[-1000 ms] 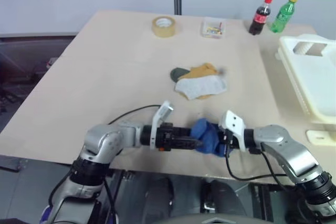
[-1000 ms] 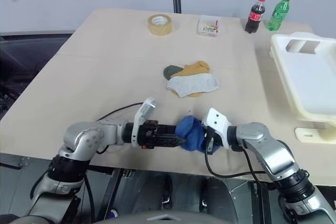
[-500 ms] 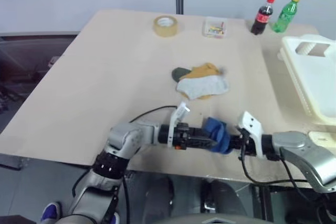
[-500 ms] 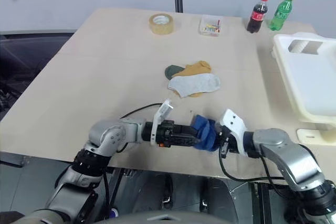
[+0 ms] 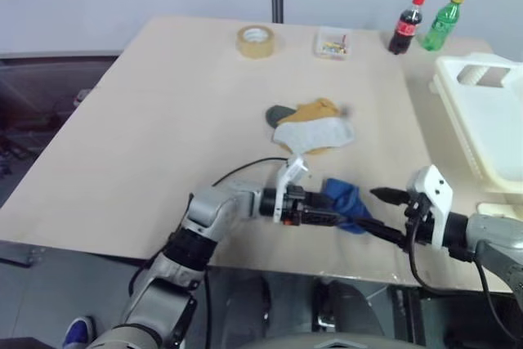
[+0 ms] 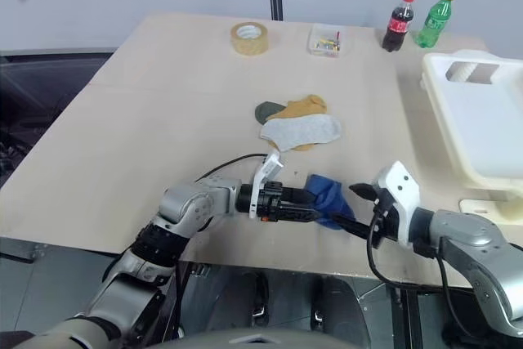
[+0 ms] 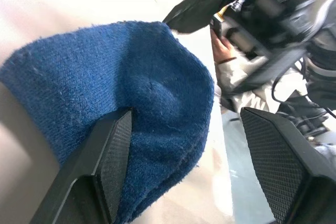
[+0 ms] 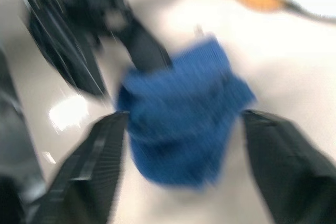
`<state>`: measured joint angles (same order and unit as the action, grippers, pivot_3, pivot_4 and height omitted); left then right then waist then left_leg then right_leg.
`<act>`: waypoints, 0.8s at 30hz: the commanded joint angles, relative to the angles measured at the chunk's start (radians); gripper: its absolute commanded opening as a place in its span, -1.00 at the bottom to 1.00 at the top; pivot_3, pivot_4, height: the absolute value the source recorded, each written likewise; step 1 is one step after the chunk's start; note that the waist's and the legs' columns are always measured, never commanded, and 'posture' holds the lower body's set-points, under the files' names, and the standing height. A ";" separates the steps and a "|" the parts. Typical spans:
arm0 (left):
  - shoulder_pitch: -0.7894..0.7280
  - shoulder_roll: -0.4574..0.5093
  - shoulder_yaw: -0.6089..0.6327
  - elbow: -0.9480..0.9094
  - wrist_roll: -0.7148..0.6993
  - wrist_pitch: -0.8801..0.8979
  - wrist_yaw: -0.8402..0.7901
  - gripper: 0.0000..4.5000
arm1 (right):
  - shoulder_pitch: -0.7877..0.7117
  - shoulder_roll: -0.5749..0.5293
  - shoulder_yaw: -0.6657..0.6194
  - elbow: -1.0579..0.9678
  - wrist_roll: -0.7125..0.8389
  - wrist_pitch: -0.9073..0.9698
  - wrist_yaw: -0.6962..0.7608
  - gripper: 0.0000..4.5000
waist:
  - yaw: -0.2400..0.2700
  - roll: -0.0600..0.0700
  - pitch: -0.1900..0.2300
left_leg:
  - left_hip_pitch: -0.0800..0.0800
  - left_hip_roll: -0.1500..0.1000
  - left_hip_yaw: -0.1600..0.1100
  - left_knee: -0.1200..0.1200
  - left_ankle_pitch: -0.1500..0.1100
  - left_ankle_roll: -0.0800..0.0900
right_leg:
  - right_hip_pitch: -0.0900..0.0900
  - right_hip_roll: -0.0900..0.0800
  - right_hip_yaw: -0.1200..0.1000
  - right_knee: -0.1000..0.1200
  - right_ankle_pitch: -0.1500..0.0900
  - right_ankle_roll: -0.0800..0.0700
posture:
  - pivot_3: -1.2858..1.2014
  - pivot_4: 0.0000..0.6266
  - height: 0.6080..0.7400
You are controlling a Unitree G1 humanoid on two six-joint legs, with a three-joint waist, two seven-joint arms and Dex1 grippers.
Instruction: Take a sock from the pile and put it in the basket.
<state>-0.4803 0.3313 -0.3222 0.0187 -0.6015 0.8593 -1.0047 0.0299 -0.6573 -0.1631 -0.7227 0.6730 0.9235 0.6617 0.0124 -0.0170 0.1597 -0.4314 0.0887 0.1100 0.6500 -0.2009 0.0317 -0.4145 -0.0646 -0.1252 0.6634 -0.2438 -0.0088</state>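
A blue sock (image 5: 343, 199) lies near the table's front edge, apart from the pile (image 5: 315, 128) of grey, mustard and dark green socks mid-table. My left gripper (image 5: 341, 218) reaches in from the left, open, with the blue sock (image 7: 131, 93) between its fingers and bunched against one finger (image 7: 107, 156); the other finger stands clear of it. My right gripper (image 5: 382, 214) is just right of the sock, jaws spread wide and empty, pointing at the sock (image 8: 184, 124). The cream-white basket (image 5: 498, 128) stands at the table's right edge.
At the back of the table stand a tape roll (image 5: 255, 41), a small clear box (image 5: 332, 44), a cola bottle (image 5: 406, 25) and a green bottle (image 5: 441, 20). A black cable (image 5: 237, 173) trails from my left arm. The table's front edge runs just below both grippers.
My right gripper has opened, let go of the blue sock and drawn back to the right. The left gripper has shifted right, and the sock has gone with it.
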 commanded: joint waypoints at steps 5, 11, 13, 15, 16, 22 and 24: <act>0.039 0.028 -0.012 -0.048 0.084 -0.120 -0.002 0.55 | -0.187 0.178 0.224 0.142 -0.139 0.076 -0.268 0.99 | 0.005 0.000 0.000 | -0.001 0.000 -0.001 0.000 0.000 0.000 | -0.001 0.001 0.000 0.000 0.000 0.000 | 0.03 -0.52 1.00; 0.100 0.097 0.046 -0.142 0.097 -0.195 -0.020 0.55 | -0.147 0.112 0.306 0.185 -0.231 0.037 -0.251 0.99 | 0.002 0.000 0.000 | -0.002 -0.003 0.000 0.000 -0.002 0.002 | -0.001 -0.002 0.001 -0.001 0.000 0.001 | 0.03 -0.52 1.00; 0.150 0.162 0.071 -0.193 0.109 -0.242 -0.043 0.55 | -0.146 0.097 0.314 0.183 -0.238 0.035 -0.241 0.99 | 0.000 0.000 0.000 | -0.002 -0.003 0.000 -0.001 -0.002 0.002 | -0.001 -0.002 0.001 -0.001 0.000 0.001 | 0.03 -0.52 1.00; 0.192 0.210 0.106 -0.234 0.105 -0.277 -0.057 0.55 | -0.154 0.088 0.311 0.177 -0.235 0.044 -0.240 0.99 | 0.000 0.001 0.000 | -0.001 -0.001 0.000 -0.001 -0.002 0.002 | -0.001 -0.001 0.001 -0.001 -0.001 0.000 | 0.03 -0.52 1.00; 0.210 0.228 0.124 -0.252 0.097 -0.290 -0.061 0.55 | -0.158 0.084 0.307 0.172 -0.233 0.050 -0.241 0.99 | 0.002 0.001 0.000 | -0.001 -0.001 0.000 -0.002 -0.002 0.002 | -0.001 -0.001 0.000 -0.001 -0.001 0.000 | 0.03 -0.52 1.00; 0.280 0.304 0.221 -0.331 0.079 -0.372 -0.095 0.55 | -0.178 0.055 0.250 0.103 -0.186 0.160 -0.246 0.99 | 0.006 0.001 0.000 | -0.002 -0.001 -0.001 -0.001 -0.002 0.002 | -0.001 -0.005 -0.001 -0.002 -0.002 -0.001 | 0.03 -0.52 1.00; 0.293 0.313 0.237 -0.343 0.079 -0.395 -0.098 0.55 | -0.165 0.034 0.264 0.097 -0.187 0.182 -0.237 0.99 | 0.006 0.001 0.000 | -0.002 -0.001 0.000 -0.001 -0.002 0.003 | -0.001 -0.006 -0.001 -0.002 -0.002 -0.001 | 0.03 -0.52 1.00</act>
<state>-0.1965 0.6388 -0.1114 -0.2764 -0.5130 0.4994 -1.0894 -0.1509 -0.5956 0.1051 -0.6035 0.4869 1.0745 0.4226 0.0184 -0.0159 0.1596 -0.4338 0.0873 0.1098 0.6488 -0.2031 0.0347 -0.4152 -0.0702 -0.1261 0.6613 -0.2451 -0.0090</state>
